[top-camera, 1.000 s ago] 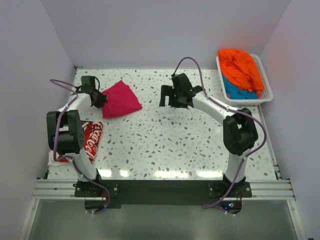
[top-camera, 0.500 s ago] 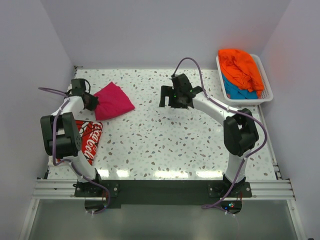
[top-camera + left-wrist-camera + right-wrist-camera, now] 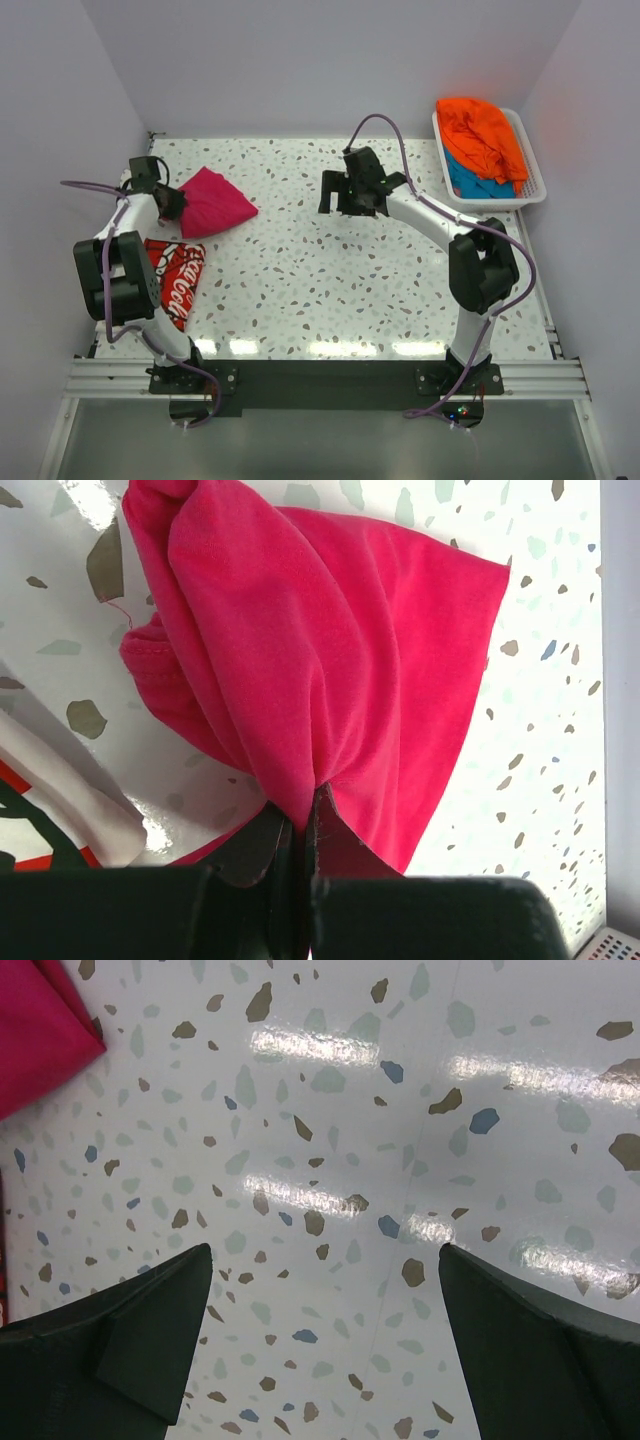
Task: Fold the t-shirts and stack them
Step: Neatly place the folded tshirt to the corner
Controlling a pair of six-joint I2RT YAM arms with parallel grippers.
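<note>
The folded magenta-pink t-shirt (image 3: 213, 203) lies at the table's far left; it fills the left wrist view (image 3: 330, 660). My left gripper (image 3: 172, 203) is shut on its left edge, the cloth pinched between the jaws (image 3: 303, 825). The red t-shirt with white lettering (image 3: 176, 280) lies folded at the left edge, partly under the left arm, and shows at the left wrist view's lower left (image 3: 40, 825). The orange t-shirt (image 3: 482, 132) lies over the teal-blue t-shirt (image 3: 472, 183) in the basket. My right gripper (image 3: 342, 203) is open and empty over bare table (image 3: 325, 1260) at the far middle.
The white slatted basket (image 3: 536, 184) stands at the far right corner. Walls close in the table on the left, far and right sides. A corner of the pink shirt shows at the right wrist view's upper left (image 3: 40, 1030).
My left gripper has dragged the pink t-shirt leftward, toward the table's left edge and the red shirt. The right arm has not moved.
</note>
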